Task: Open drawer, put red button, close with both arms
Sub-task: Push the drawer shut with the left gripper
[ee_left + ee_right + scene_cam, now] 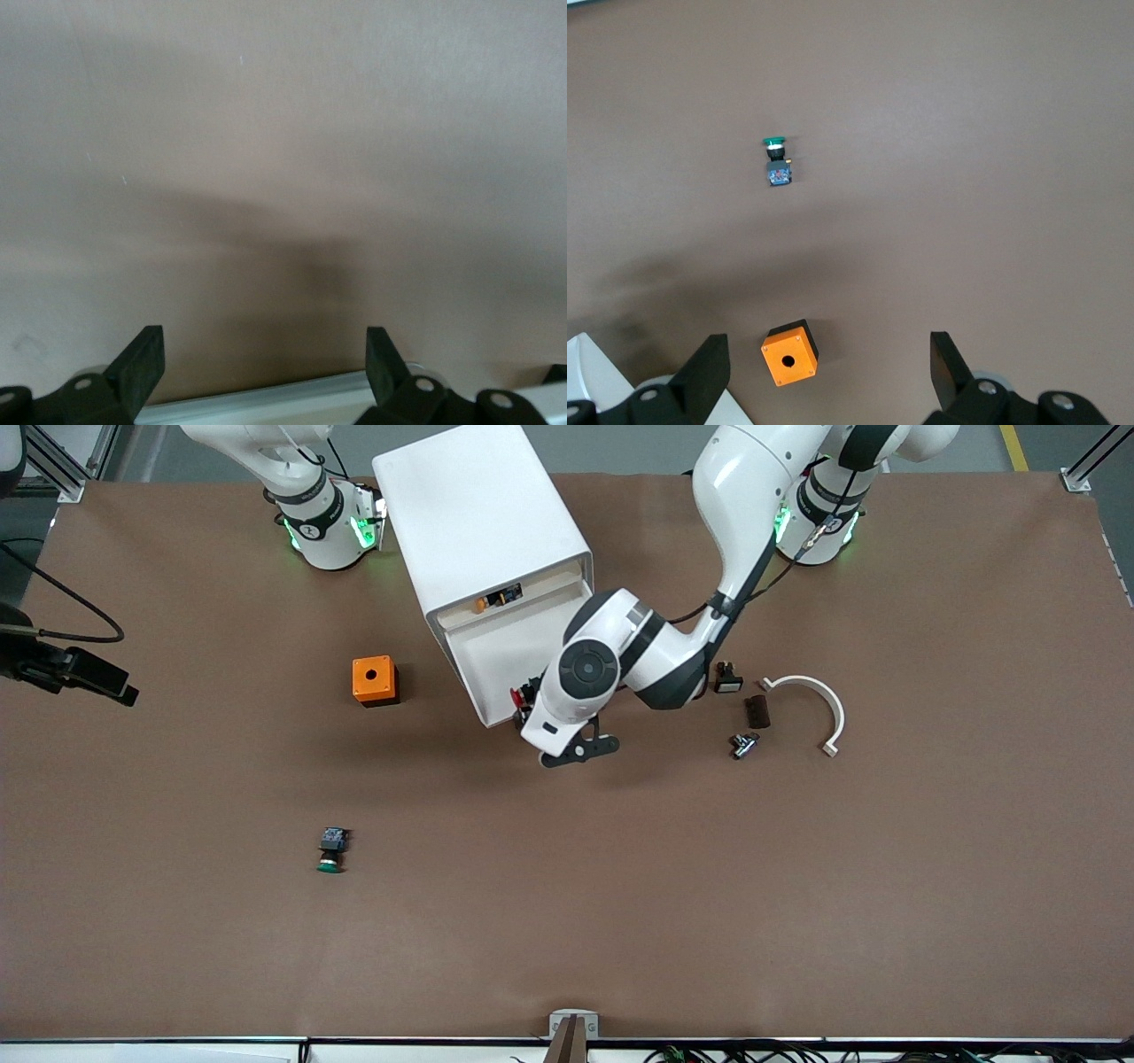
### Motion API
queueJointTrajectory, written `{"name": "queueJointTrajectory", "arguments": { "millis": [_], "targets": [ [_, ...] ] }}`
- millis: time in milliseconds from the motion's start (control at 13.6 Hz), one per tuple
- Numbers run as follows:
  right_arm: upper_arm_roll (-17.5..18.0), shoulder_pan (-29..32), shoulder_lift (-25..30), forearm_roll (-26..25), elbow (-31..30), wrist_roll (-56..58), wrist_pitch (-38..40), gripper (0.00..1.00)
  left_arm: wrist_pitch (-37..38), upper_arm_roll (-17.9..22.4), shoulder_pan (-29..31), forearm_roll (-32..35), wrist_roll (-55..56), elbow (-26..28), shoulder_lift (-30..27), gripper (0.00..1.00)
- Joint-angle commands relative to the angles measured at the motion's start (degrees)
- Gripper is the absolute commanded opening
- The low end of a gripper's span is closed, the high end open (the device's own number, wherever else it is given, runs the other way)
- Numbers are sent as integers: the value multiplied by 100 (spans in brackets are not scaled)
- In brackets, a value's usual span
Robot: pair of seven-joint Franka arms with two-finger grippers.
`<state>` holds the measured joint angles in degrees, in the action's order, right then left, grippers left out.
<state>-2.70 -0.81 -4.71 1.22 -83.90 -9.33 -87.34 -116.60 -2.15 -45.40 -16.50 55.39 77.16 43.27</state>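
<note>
Brown tabletop [620, 886] carries a white cabinet [483, 522] whose drawer [496, 664] stands pulled out. Over the drawer's front edge hangs the left gripper [264, 367], fingers apart and empty; the red button [516, 695] shows at that edge beside it. Right gripper [829, 370] waits, fingers spread, well to one side of an orange box [375, 681] beside the cabinet. Nearer the front camera than the cabinet lies a green-capped button [332, 850].

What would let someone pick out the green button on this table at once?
Start at the big white cabinet, then find the orange box beside it, toward the right arm's end of the table. The green button lies by itself on the brown table, nearer the front camera than that box. It is small, with a round green cap on a black-and-blue body.
</note>
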Motion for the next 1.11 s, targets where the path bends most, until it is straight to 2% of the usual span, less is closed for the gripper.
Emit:
{"name": "queueJointTrajectory", "arguments": {
  "millis": [0,221,664,1032],
  "targets": [
    [121,125,461,-78,-627,54,-151,100,129,4,-345,59,699,106,-117,100],
    [129,116,699,-78,-935,54,-309,100,321,-83,-706,50,1358,115,-117,100],
    [138,116,726,-105,-857,63,-336,100,427,-532,-813,-47,1895,124,-91,100],
    [147,98,708,-87,-786,54,-319,100,603,-524,-962,-20,1949,124,-91,100]
  ]
}}
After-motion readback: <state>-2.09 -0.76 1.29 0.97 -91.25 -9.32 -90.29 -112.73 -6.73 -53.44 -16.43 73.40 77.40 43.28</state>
